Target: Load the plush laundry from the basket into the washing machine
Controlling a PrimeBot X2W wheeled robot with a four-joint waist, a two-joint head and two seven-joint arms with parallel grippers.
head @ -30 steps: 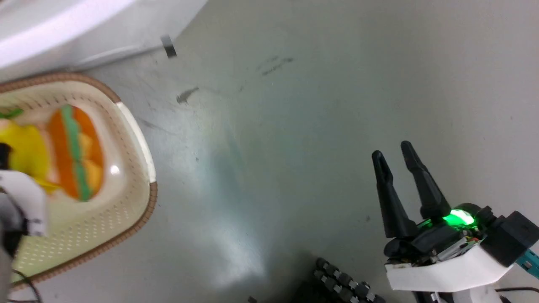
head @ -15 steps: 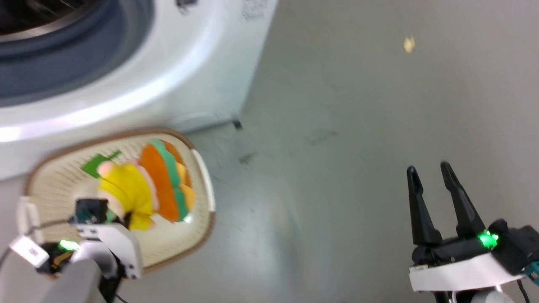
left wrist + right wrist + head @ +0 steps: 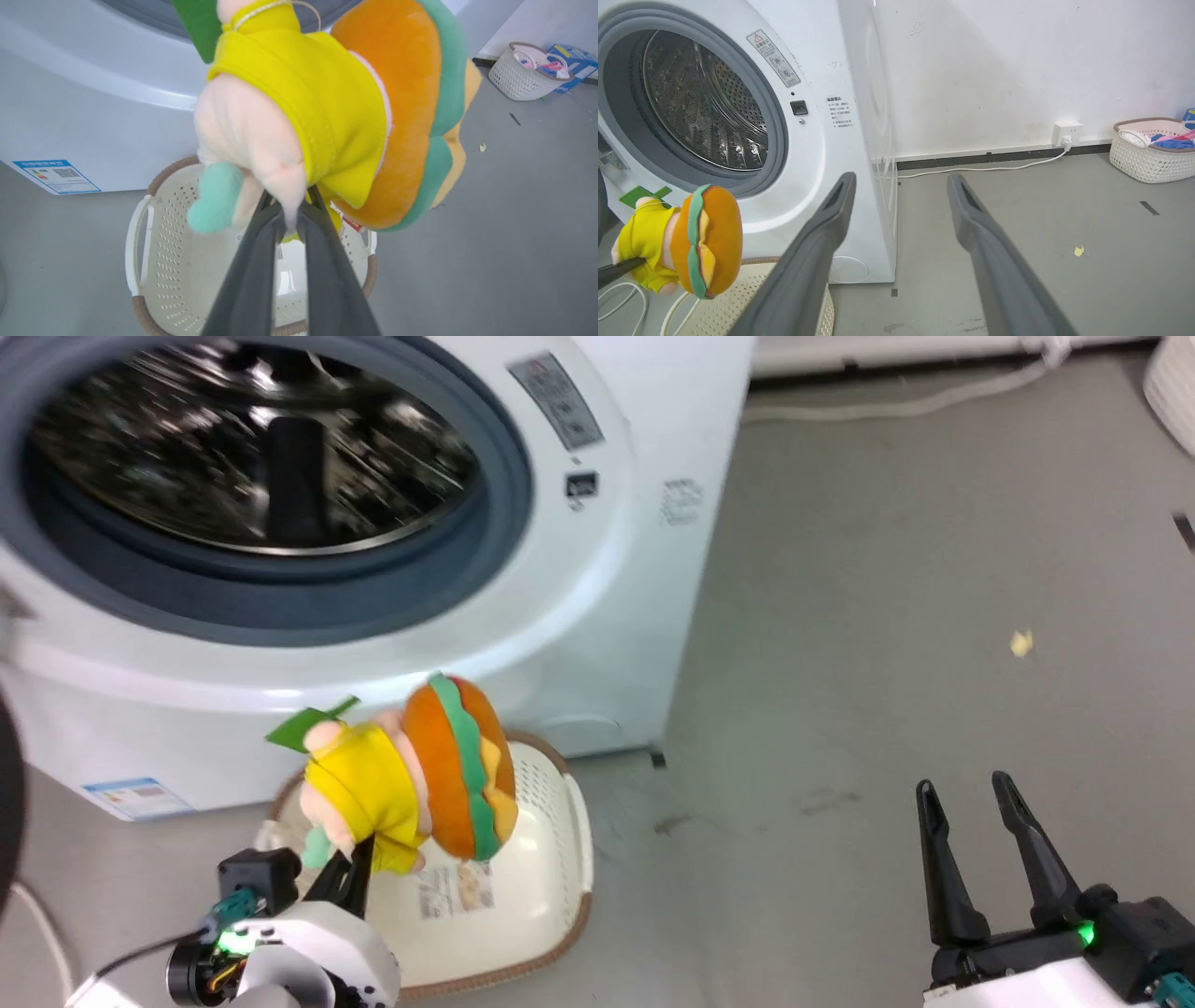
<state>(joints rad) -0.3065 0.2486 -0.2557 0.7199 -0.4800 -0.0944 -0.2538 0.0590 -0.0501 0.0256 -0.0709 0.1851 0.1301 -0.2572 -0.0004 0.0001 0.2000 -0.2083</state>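
Left wrist view: we are holding the plush laundry (image 3: 336, 102), left gripper (image 3: 292, 219) clenched on a pale fold, above the basket (image 3: 177, 270), below the washing machine (image 3: 616, 616) port. Seems light, squashy; thin pinch may slip. Right gripper (image 3: 966, 795) idling, released.

One plush toy (image 3: 411, 784), one washing machine (image 3: 597, 616), two baskets (image 3: 553, 803) (image 3: 1148, 163), two claws (image 3: 290, 223) (image 3: 963, 784).

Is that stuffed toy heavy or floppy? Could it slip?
Probably light and soft: the plush laundry hangs whole from one thin pinch in the left jaws. Its shape looks rounded, so likely squashy, not floppy. Held by so little, it might slip.
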